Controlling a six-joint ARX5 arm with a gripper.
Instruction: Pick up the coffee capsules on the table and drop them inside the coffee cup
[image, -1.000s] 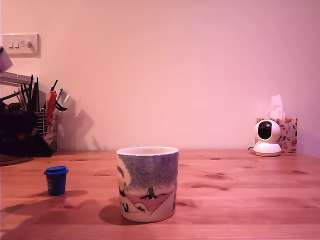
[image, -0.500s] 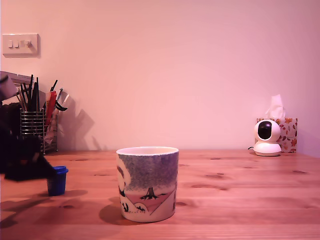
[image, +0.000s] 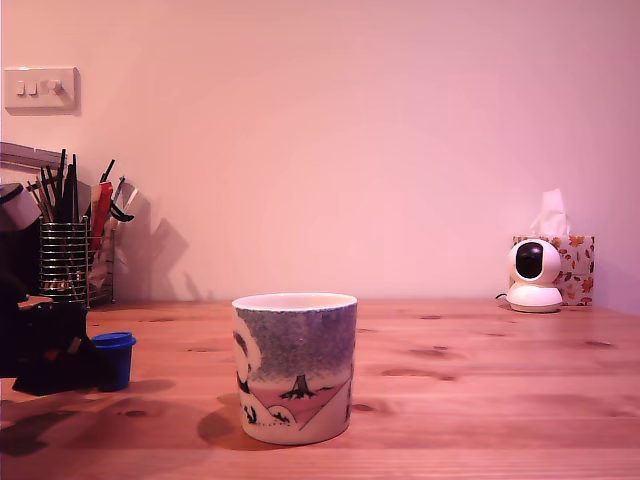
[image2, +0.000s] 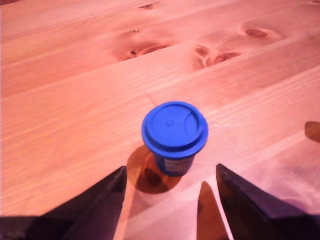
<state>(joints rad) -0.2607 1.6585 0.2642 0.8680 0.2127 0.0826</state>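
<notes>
I see my black pincer (image2: 170, 182) spread wide, its jaws apart and touching nothing, low over the knotty pine table (image2: 60, 100). The small blue plastic capsule (image2: 174, 136) stands upright just ahead at twelve o'clock, outside the gap. In the exterior view, the wide painted ceramic cup (image: 295, 366) sits at the capsule's three o'clock, well apart. Farther back stands a wire pen holder (image: 68, 262).

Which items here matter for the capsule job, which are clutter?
Job: blue capsule, cup, gripper, open just short of the capsule.
Clutter: pen holder, small white camera, tissue box, wall switch.
</notes>
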